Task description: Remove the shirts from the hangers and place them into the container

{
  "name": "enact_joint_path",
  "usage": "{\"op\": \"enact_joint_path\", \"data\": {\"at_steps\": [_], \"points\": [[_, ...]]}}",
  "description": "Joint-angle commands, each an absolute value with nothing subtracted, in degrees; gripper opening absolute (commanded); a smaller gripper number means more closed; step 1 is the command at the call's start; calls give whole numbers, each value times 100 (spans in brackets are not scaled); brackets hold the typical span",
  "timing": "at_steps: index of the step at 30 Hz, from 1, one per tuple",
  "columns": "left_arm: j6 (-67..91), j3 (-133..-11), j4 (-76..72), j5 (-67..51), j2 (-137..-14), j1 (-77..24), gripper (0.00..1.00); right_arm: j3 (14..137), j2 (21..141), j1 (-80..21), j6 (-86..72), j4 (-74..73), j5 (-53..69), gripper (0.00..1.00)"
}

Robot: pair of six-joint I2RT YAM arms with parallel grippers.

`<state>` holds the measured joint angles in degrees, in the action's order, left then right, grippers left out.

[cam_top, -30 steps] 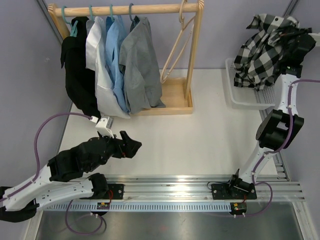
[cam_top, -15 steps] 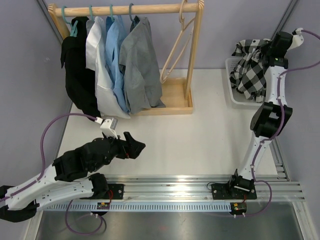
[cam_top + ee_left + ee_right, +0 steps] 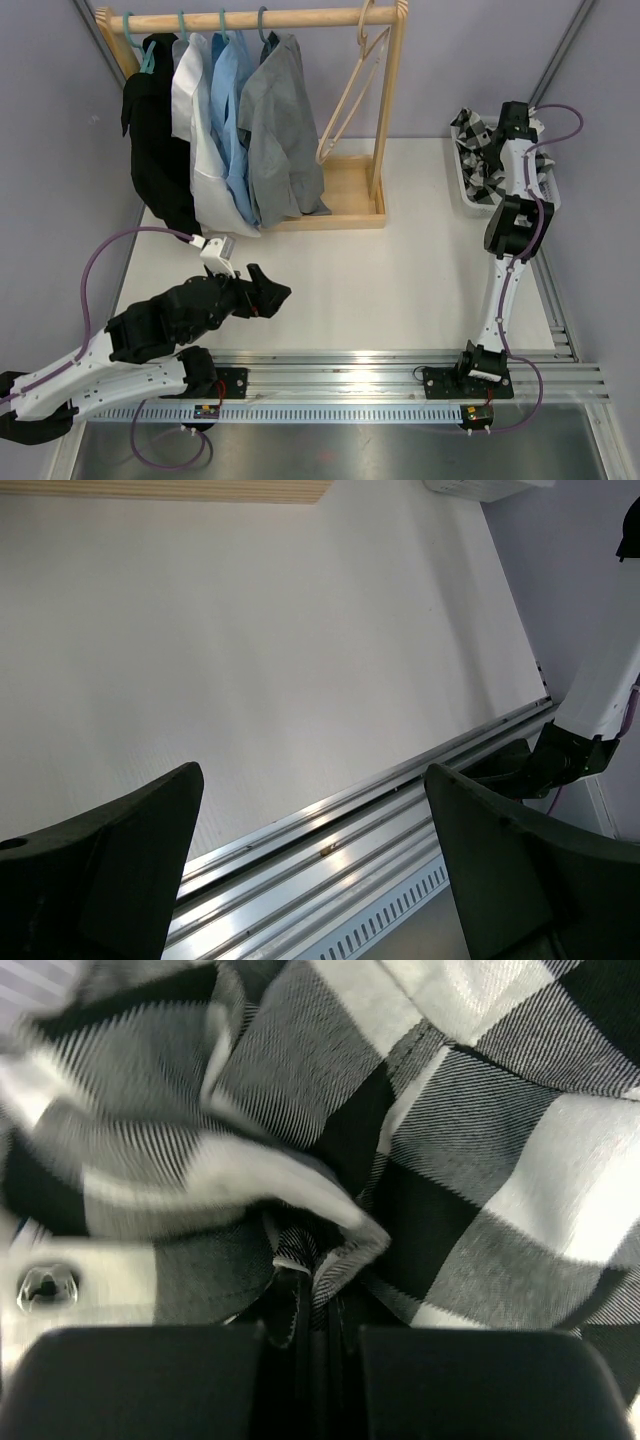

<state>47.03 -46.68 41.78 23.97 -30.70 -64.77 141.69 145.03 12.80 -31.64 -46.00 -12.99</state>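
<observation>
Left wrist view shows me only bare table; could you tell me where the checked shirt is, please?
Observer: The checked shirt sits bunched in the white basket at the table's far right.
Operator: Is the right arm holding it?
Observer: Yes, the right gripper has its jaws shut on a fold of it.
Operator: How many shirts hang on the rack?
Observer: Four on the rack: a black shirt, a white shirt, a light blue shirt, a grey shirt.

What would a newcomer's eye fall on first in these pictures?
Probably the four shirts hanging on the wooden rack at far left. Next, the black-and-white checked shirt bunched in the white basket at far right, with the right gripper shut on it. The left gripper stands open.
</observation>
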Motion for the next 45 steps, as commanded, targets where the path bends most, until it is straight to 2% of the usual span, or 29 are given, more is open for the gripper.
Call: {"op": "enact_joint_path", "data": {"at_steps": [1, 6, 10, 12, 13, 14, 16, 17, 18, 20, 22, 26, 28, 32, 38, 42, 45], "points": [[4702, -4606, 3876, 2329, -3015, -6469, 96, 14264, 14712, 1301, -2909, -5053, -1362, 0], [4772, -4570, 3911, 2268, -2909, -6469, 96, 14887, 15310, 1327, -2883, -5405, -1318, 4], [4808, -4570, 3999, 2303, -2707, -6469, 96, 14942, 15320, 1371, -2918, -5327, -1231, 6], [4808, -4588, 4060, 2329, -2646, -6460, 96, 14556, 14988, 1371, -2874, -4925, -1046, 28], [4799, -4605, 4087, 2329, -2628, -6460, 96, 14389, 14820, 1371, -2891, -4765, -976, 43], [4808, -4614, 4104, 2329, -2628, -6469, 97, 14022, 14627, 1371, -2865, -4564, -871, 63], [4799, -4658, 4139, 2329, -2645, -6469, 97, 13573, 13890, 1362, -2821, -3773, -476, 79], [4790, -4676, 4148, 2329, -2646, -6469, 98, 13057, 13591, 1336, -2804, -3431, -335, 94], [4781, -4702, 4157, 2329, -2646, -6469, 98, 12826, 12944, 1310, -2786, -2793, -404, 97], [4738, -4728, 4157, 2329, -2663, -6469, 98, 12351, 12343, 1240, -2603, -2226, -640, 99], [4711, -4772, 4148, 2329, -2663, -6469, 99, 12392, 11744, 1143, -2453, -1890, -729, 100], [4579, -4851, 4140, 2320, -2619, -6469, 99, 13147, 11163, 1037, -2303, -2363, -537, 100], [4483, -4895, 4131, 2329, -2567, -6469, 99, 13053, 10628, 1002, -2320, -2628, -29, 100], [4342, -5132, 4201, 2382, -2435, -6469, 99, 11642, 9146, 757, -2163, -2803, 1516, 99], [4140, -5396, 4447, 2355, -2364, -6460, 99, 9628, 7131, -718, -1915, -3190, 1634, 99], [4078, -5563, 4430, 2198, -2452, -6469, 99, 9053, 5761, -1255, -2267, -3383, 2319, 99], [4025, -5634, 4351, 2048, -2478, -6469, 99, 9017, 5188, -1362, -2495, -3620, 2960, 99]]}}
